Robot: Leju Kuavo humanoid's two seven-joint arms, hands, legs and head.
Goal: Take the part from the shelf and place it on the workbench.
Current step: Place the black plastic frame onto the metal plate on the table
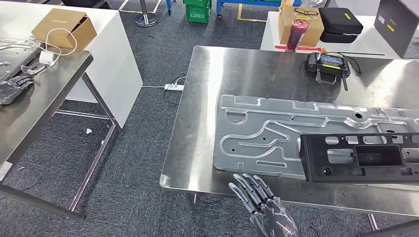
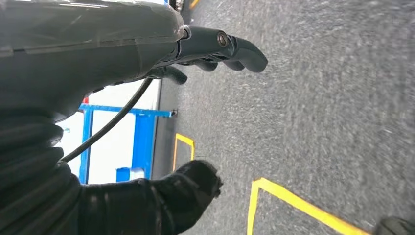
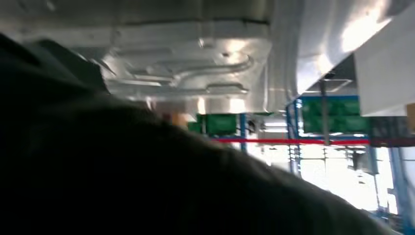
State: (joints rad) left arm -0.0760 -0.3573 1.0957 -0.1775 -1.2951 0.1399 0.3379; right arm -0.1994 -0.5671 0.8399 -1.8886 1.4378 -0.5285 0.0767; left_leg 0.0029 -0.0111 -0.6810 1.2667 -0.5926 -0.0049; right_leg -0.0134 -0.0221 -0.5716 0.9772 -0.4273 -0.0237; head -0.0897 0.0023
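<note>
Black part (image 1: pixel 358 158) lay flat on the silver panel (image 1: pixel 257 133) on the workbench (image 1: pixel 237 69). Both hands were empty, fingers apart: right hand (image 1: pixel 259 200) at the bench's near edge, left hand (image 2: pixel 195 49) over floor. Placement judged done; any retreat should go straight back, clear of the part.

Bright overhead glare on workbench (image 1: pixel 207 123); right wrist view blurred, dark

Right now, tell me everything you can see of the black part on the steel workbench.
The black part is a flat, matte, plastic-looking rectangular panel with several rectangular cutouts and a small round hole near its left end. It lies flat, slightly skewed, on top of the stamped metal sheet near the front edge of the workbench, and its right end runs out of the head view. No hand touches it; a hand hovers at the bench edge, fingers spread.
</note>
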